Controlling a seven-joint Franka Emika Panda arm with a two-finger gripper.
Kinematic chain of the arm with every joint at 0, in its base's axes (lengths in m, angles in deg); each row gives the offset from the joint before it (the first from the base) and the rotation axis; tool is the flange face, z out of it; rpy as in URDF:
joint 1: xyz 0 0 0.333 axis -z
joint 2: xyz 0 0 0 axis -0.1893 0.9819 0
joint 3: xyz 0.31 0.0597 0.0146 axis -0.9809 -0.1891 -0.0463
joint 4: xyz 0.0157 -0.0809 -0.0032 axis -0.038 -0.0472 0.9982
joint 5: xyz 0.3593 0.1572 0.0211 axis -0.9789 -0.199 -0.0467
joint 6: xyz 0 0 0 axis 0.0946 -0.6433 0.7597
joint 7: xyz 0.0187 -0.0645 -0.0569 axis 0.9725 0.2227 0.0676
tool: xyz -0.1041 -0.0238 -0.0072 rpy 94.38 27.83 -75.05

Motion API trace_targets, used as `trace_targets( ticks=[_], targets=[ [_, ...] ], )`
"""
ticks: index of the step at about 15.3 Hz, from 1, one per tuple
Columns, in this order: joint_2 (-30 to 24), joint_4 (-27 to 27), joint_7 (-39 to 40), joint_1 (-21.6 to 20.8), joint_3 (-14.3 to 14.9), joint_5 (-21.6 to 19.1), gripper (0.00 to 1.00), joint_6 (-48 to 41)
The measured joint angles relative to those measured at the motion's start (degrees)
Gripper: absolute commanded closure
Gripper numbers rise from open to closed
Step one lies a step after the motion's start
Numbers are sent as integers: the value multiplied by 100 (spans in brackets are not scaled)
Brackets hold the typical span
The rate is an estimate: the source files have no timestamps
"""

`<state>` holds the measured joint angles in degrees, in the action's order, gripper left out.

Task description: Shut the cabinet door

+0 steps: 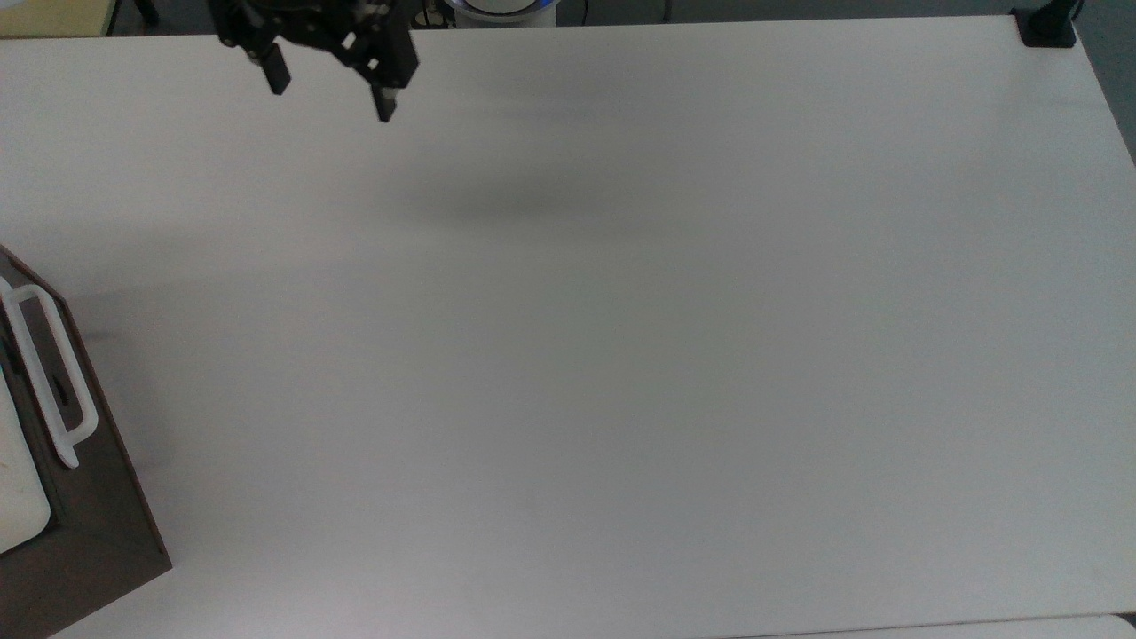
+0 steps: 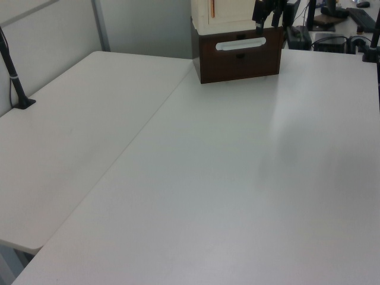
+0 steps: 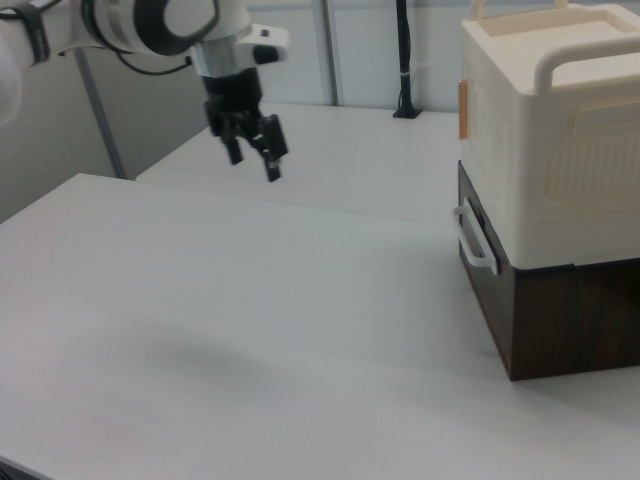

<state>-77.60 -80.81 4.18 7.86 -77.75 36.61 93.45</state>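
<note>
cabinet (image 1: 62,524) cut by the top view's left edge, cabinet door (image 2: 212,8) – cream panel with thin orange handle, top cropped

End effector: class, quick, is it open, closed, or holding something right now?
End effector: open, fingers spread apart, holding nothing, up in the air above the white table.

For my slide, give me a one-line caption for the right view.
Franka arm's open gripper hangs above the white table, away from the cream cabinet on its dark brown base.
</note>
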Motion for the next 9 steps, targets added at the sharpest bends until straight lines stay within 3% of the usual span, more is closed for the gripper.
trace_targets(
  ticks=[4, 9],
  targets=[
    [-62, -31, 381, -375, -6, 0, 0, -631],
    [-210, -177, 995, -372, 56, 1, 0, -712]
  ],
)
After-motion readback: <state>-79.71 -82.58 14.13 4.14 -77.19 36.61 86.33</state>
